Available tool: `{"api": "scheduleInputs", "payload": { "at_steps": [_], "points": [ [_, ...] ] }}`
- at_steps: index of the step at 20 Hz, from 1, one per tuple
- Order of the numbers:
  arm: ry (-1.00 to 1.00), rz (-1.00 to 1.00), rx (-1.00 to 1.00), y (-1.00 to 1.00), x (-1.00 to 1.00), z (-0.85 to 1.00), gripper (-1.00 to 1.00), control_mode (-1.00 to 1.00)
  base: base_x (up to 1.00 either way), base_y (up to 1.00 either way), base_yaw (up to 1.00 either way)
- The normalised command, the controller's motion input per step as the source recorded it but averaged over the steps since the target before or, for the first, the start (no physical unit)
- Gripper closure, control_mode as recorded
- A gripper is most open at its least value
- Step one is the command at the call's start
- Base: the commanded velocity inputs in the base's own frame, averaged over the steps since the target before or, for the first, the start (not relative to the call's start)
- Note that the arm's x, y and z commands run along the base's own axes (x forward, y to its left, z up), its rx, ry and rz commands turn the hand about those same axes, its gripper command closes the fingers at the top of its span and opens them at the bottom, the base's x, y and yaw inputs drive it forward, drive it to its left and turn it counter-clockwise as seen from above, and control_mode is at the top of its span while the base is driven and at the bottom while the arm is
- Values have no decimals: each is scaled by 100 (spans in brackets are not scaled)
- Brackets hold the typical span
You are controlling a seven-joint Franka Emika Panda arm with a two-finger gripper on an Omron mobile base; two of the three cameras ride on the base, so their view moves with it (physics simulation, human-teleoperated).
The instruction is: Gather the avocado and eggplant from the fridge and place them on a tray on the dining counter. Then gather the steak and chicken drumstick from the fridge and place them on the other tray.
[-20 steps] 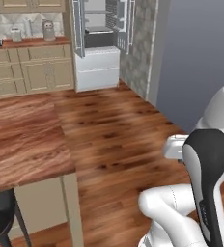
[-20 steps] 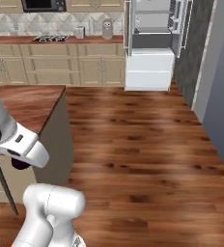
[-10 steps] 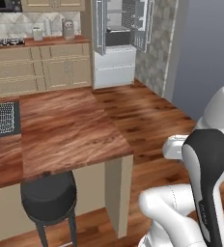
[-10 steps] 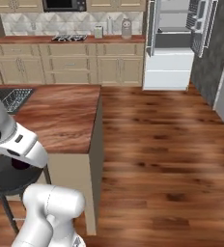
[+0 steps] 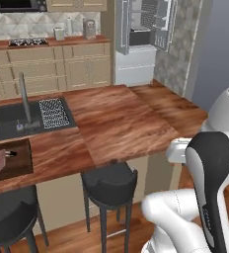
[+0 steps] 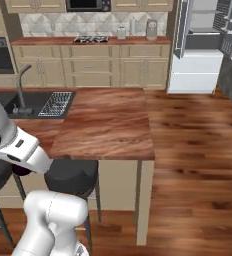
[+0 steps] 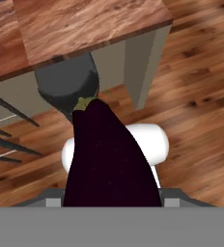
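Note:
A dark purple eggplant (image 7: 106, 154) with a green stem end runs up the middle of the hand view. My gripper (image 7: 113, 195) is shut on it, and the fruit hides the fingertips. In the right base view the eggplant (image 6: 19, 171) shows as a dark lump under my forearm, low beside the stools. A dark brown tray (image 5: 18, 165) lies on the dining counter (image 5: 121, 123) at the far left, and a small pink piece I cannot identify rests on it. The fridge (image 5: 141, 34) stands open at the back. Avocado, steak and chicken drumstick are out of view.
Black stools (image 5: 109, 184) stand along the counter's near side, one right below my hand (image 7: 65, 87). A sink with a faucet (image 5: 23, 106) and a drying mat (image 5: 53, 112) sits in the counter's left part. Cabinets line the back wall. Wooden floor stretches to the right.
The whole picture has shifted as the base drove. The counter, sink and stools have come into view close by, and the fridge sits farther back. The eggplant stays in my grip.

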Motion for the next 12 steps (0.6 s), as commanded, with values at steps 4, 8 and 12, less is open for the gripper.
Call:
{"api": "scheduleInputs", "payload": {
  "at_steps": [4, 8, 12],
  "points": [
    [0, 0, 0, 0, 0, 0, 100, 100, -1, 100, 0],
    [0, 0, 0, 0, 0, 0, 100, 100, 0, 100, 0],
    [0, 0, 0, 0, 0, 0, 100, 100, 0, 100, 0]
  ]
}}
